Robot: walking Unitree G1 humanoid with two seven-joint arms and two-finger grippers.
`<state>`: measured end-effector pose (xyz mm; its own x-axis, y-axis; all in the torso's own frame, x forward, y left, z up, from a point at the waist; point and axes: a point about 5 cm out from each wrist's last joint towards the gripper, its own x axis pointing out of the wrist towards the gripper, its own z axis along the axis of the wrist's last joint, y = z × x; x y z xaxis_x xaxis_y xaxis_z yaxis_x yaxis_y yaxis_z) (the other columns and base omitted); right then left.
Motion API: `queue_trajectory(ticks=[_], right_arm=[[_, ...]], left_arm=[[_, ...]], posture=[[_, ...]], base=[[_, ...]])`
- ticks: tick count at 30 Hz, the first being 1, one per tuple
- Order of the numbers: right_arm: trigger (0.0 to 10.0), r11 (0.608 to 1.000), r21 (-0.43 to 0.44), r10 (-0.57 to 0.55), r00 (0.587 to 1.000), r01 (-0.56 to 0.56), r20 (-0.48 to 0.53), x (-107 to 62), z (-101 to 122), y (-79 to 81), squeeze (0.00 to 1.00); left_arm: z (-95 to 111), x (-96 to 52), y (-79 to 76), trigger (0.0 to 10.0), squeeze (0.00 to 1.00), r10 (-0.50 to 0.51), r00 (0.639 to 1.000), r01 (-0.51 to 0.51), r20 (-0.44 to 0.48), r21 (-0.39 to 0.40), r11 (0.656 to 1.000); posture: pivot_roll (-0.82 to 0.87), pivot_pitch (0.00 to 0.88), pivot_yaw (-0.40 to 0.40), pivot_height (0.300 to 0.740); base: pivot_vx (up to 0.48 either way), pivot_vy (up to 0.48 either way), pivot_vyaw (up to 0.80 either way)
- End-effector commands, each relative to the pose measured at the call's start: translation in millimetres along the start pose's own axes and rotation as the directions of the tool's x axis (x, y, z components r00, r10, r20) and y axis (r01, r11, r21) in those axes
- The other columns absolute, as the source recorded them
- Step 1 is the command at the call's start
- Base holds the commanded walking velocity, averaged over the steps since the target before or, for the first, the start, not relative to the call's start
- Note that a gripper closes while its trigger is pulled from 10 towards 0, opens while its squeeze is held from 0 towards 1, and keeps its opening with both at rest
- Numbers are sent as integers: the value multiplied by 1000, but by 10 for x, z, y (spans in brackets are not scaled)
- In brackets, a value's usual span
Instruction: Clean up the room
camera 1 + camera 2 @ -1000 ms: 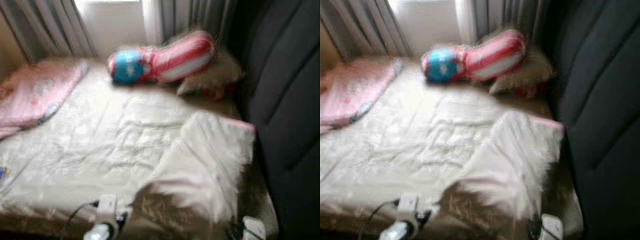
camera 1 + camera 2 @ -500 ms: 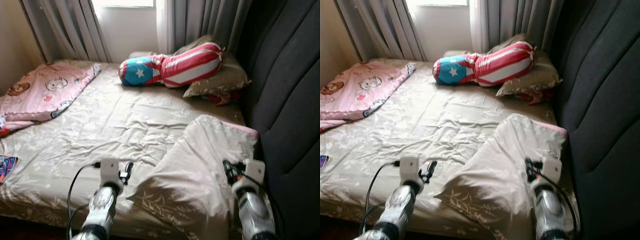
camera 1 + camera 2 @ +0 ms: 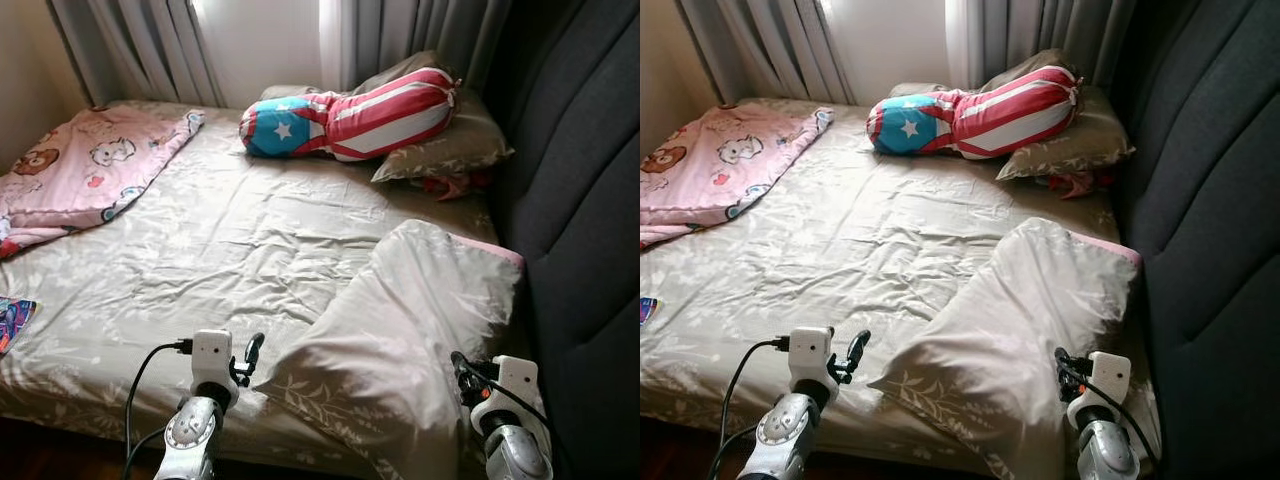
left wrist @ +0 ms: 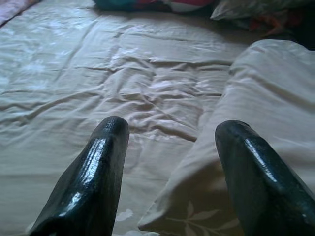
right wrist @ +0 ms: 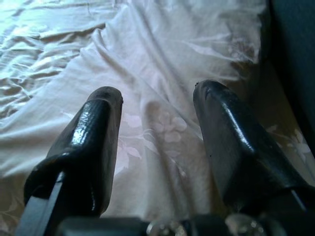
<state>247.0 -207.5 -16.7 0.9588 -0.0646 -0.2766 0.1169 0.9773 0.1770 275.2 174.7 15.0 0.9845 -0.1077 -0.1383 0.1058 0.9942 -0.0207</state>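
A large beige pillow (image 3: 420,330) lies askew on the bed (image 3: 200,250), between the two grippers. The left gripper (image 4: 170,147) hovers at the pillow's near corner, fingers spread and holding nothing. The right gripper (image 5: 157,113) hangs over the pillow's right side, beside the dark headboard (image 3: 580,200), its fingers likewise apart. Beyond both, a striped bolster (image 3: 350,112) rests against a second pillow (image 3: 450,145); something red (image 3: 450,185) beneath it is mostly hidden, perhaps cloth. Far left of the left gripper, a pink blanket (image 3: 80,170) is cut off at the frame edge.
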Motion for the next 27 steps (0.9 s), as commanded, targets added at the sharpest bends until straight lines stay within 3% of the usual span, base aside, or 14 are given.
queue_trajectory(ticks=[1,8,14,27], right_arm=[[10000,1000,-14,1,998,-1,63,27,102,15,0],[10000,999,-13,-47,997,47,57,-7,73,3,0],[10000,999,-9,-46,996,47,79,-42,71,58,0],[10000,999,-21,-46,997,47,60,-40,63,116,0]], left_arm=[[29,-14,16,10000,0,-7,1000,6,22,9,1000],[78,-35,6,10000,0,24,998,-22,61,-24,999],[140,-19,27,10000,0,27,997,-25,74,-27,999],[176,-4,-28,10000,0,23,997,-20,79,-46,999]], posture=[[-75,0,-19,740],[-63,0,-34,740],[-90,0,-20,701],[-90,0,-36,701]], base=[[0,0,0],[0,0,0],[0,0,0],[0,0,0]])
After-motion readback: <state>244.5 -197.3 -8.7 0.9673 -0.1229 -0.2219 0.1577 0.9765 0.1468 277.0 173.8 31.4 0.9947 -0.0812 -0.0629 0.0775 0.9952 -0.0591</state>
